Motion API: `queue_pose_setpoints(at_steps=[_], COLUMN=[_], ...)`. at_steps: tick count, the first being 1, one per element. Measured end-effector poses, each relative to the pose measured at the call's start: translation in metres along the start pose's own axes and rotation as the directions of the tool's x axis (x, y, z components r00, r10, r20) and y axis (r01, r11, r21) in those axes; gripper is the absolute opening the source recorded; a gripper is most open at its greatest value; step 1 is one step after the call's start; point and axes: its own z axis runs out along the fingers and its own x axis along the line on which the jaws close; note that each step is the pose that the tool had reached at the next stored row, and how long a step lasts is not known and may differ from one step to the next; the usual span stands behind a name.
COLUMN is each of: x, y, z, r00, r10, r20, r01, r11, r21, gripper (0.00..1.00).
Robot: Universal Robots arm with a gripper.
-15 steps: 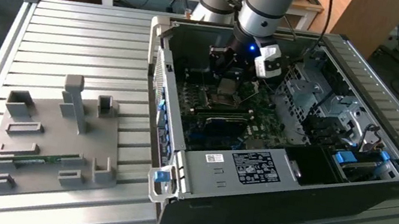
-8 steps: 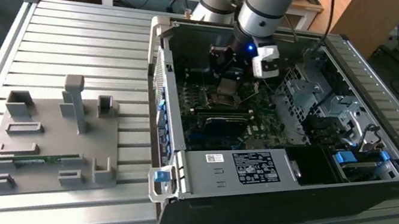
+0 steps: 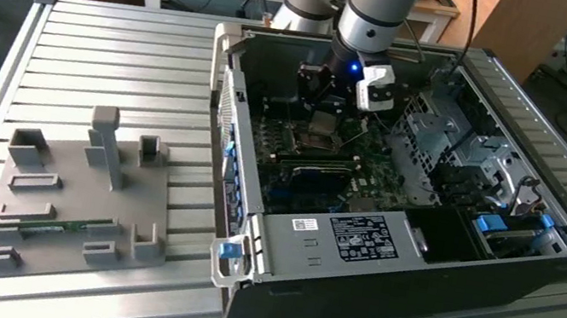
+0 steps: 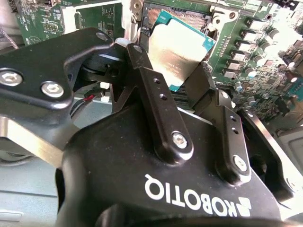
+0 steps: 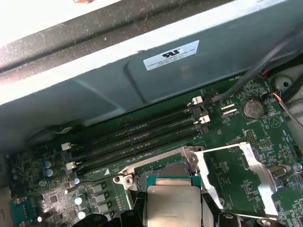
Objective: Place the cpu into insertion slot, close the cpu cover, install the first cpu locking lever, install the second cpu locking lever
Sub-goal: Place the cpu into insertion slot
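Note:
My gripper [image 3: 326, 104] reaches down into the open computer case [image 3: 385, 245] and is shut on the cpu [image 3: 324, 123]. In both wrist views the black fingers [image 4: 154, 90] pinch two opposite edges of the cpu [image 4: 177, 47], silvery top showing, green rim around it. The cpu [image 5: 173, 205] hangs just over the near part of the insertion slot [image 5: 161, 171], a dark square socket with a metal rim on the green motherboard [image 5: 232, 123]. Whether it touches the socket I cannot tell. The cpu cover [image 5: 248, 177], a silvery frame, is swung open beside the socket.
Several long black memory slots [image 5: 142, 137] run beside the socket, with the case wall [image 5: 156, 80] beyond them. A drive cage [image 3: 459, 145] stands at the exterior view's right. Outside the case, a grey fixture plate [image 3: 80, 203] holds a memory stick [image 3: 53, 228] on the slatted table [image 3: 105, 51].

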Motion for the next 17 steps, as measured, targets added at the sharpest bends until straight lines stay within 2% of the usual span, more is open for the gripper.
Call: queue_pose_setpoints(at_steps=[4,9,13,17], x=[0.0000,0.0000,0.0000,0.0000], y=[0.0000,0.0000,-0.0001,-0.0001], z=[0.0001,0.0004,0.0006,0.0007], r00=[0.9992,0.9942,0.9872,0.9777], r10=[0.039,0.108,0.159,0.209], r20=[0.0034,0.0095,0.0139,0.0184], r01=[-0.039,-0.108,-0.159,-0.209], r11=[0.9993,0.9942,0.9873,0.9779], r21=[-0.0002,-0.0011,-0.0021,-0.0033], gripper=[0.54,0.54,0.54,0.54])
